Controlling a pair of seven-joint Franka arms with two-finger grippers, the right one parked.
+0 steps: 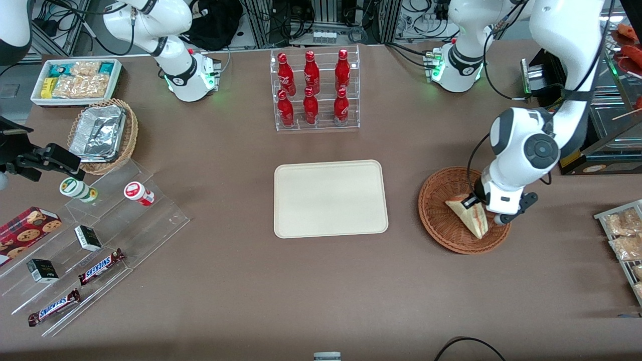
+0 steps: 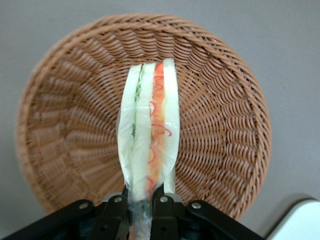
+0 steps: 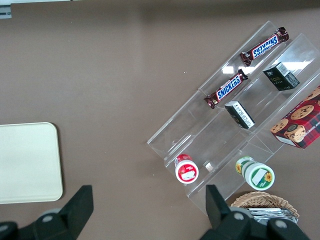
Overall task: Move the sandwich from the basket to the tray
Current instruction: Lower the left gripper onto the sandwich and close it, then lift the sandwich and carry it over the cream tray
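The sandwich [image 1: 470,216] is a pale triangular wedge in clear wrap, with red and green filling along its cut edge [image 2: 150,140]. It is over the round reddish-brown wicker basket [image 1: 437,214], which also fills the left wrist view [image 2: 225,125]. My left gripper [image 1: 476,204] is shut on the sandwich's end, one finger on each bread face [image 2: 142,210]. I cannot tell whether the sandwich rests on the basket or is just lifted off it. The cream tray [image 1: 331,198] lies empty in the middle of the table, beside the basket toward the parked arm's end.
A clear rack of red bottles [image 1: 314,90] stands farther from the front camera than the tray. Snack packets on a rack [image 1: 624,240] lie at the working arm's end. A tiered clear stand with candy bars [image 1: 95,235] and a tan basket with foil containers [image 1: 103,134] are toward the parked arm's end.
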